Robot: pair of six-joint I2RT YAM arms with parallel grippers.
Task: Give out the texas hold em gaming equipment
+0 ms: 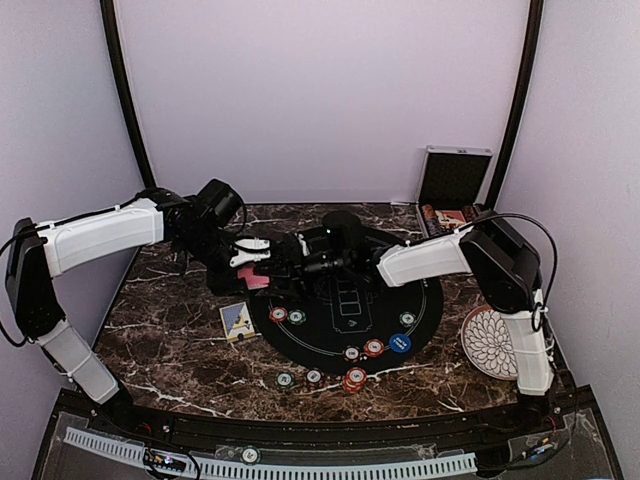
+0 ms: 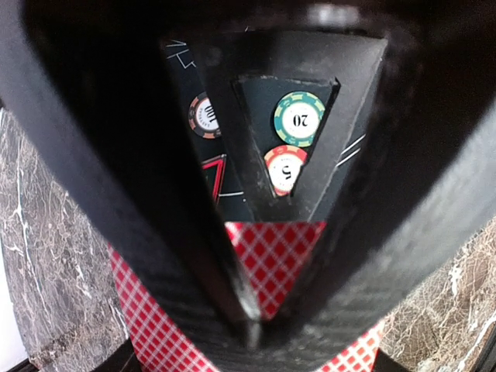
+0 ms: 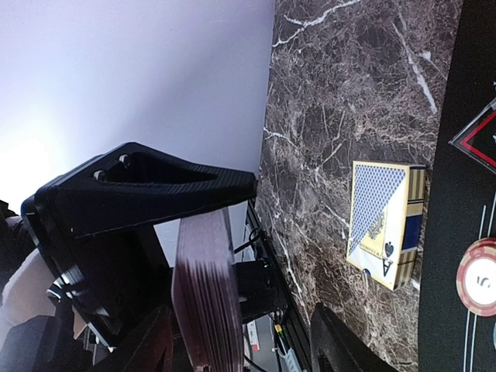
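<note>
Red-backed cards (image 2: 271, 260) as one deck, pinched by left hand (image 2: 249, 322), held over tabletop (image 1: 180, 340) at left rim of round mat (image 1: 420, 300); thin edge toward right hand (image 1: 284, 268), fingers spread around it. Both arms stretched inward, meeting. Long axis unclear.

About eight chips (image 1: 373, 347), one blue button (image 1: 400, 342), one card deck (image 1: 255, 278), one box (image 1: 236, 320)

The left arm (image 1: 100, 235) stretches rightward with its elbow raised, and the right arm (image 1: 425, 260) reaches leftward to meet it. The left gripper (image 1: 252, 261) is clamped on the cards (image 2: 271, 256). The right gripper (image 1: 293, 262) faces it, fingers (image 3: 335, 345) spread, the cards between them.
</note>
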